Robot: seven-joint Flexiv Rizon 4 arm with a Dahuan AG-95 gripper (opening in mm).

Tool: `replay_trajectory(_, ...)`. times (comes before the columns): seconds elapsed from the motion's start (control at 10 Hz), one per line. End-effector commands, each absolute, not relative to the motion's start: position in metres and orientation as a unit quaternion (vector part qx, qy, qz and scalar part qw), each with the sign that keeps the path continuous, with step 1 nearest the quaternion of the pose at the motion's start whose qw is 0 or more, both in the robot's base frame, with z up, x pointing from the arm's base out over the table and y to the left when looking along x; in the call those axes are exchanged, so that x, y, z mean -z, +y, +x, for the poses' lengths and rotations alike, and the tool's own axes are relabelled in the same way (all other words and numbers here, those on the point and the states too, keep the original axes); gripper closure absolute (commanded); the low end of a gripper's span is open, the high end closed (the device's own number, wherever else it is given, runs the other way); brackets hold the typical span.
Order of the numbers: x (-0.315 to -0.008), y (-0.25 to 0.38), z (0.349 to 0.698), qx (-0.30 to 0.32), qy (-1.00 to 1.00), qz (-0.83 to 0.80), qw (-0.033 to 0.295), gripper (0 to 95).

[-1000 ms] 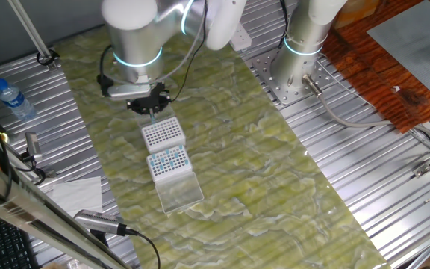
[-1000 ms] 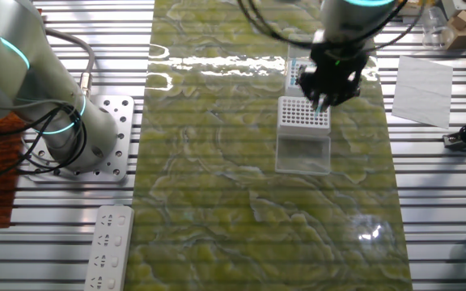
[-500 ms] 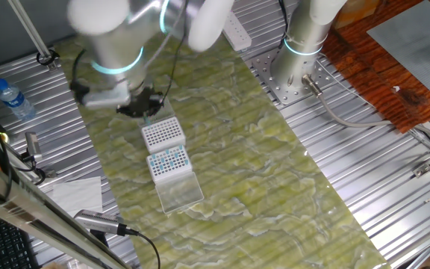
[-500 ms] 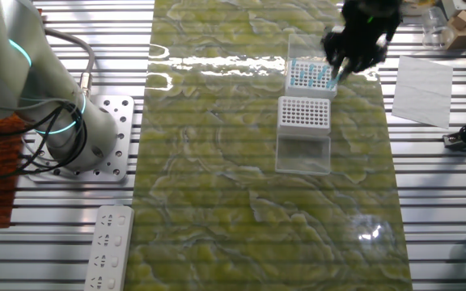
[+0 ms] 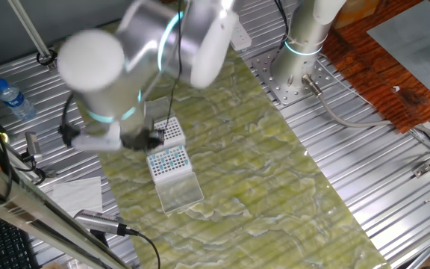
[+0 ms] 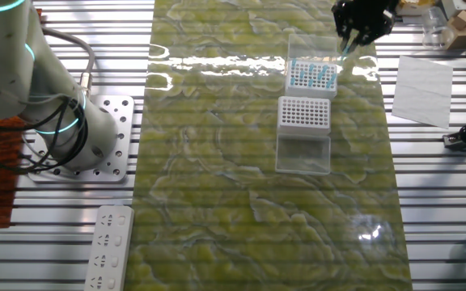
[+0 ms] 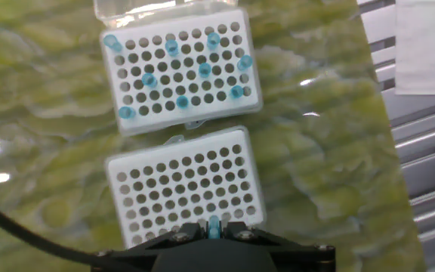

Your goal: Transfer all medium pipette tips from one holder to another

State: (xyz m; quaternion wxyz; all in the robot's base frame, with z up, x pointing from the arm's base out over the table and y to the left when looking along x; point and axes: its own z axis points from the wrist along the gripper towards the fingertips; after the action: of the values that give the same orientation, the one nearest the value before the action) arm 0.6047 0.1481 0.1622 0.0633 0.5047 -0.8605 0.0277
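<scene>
In the hand view, the upper white rack [image 7: 181, 72] carries several medium pipette tips [image 7: 178, 101] with light-blue tops, scattered among bare holes. Below it lies a second white rack [image 7: 186, 185] showing only dark holes. My gripper [image 7: 214, 229] sits at the bottom edge, shut on one blue tip [image 7: 214, 224] that stands between the fingers. In the other fixed view the gripper [image 6: 350, 36] hangs high beyond the blue-dotted rack [image 6: 311, 75], and the bare rack [image 6: 304, 113] lies nearer. The blurred arm covers part of the bare rack [image 5: 173, 130] in one fixed view.
Clear hinged lids [image 6: 302, 153] [image 5: 179, 193] lie beside the racks on the green mat. A second arm's base [image 6: 63, 121] stands left, and a power strip [image 6: 108, 246] lies below it. A paper sheet [image 6: 423, 79] is at right. A water bottle [image 5: 12, 97] lies on the ribbed metal.
The gripper has risen from over the bare rack and swung past the blue-dotted rack toward the mat's edge, with a blue tip between its fingers. The racks have not moved.
</scene>
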Motion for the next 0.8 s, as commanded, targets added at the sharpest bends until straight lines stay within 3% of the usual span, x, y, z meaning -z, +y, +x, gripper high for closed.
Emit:
replay_trajectory(0.1, -0.153, 0.158, 0.608, -0.035, -0.864, 0.499, 0.061, 95.0)
replay_trajectory(0.8, -0.125, 0.161, 0.601, -0.048, -0.866, 0.496, 0.048, 95.0)
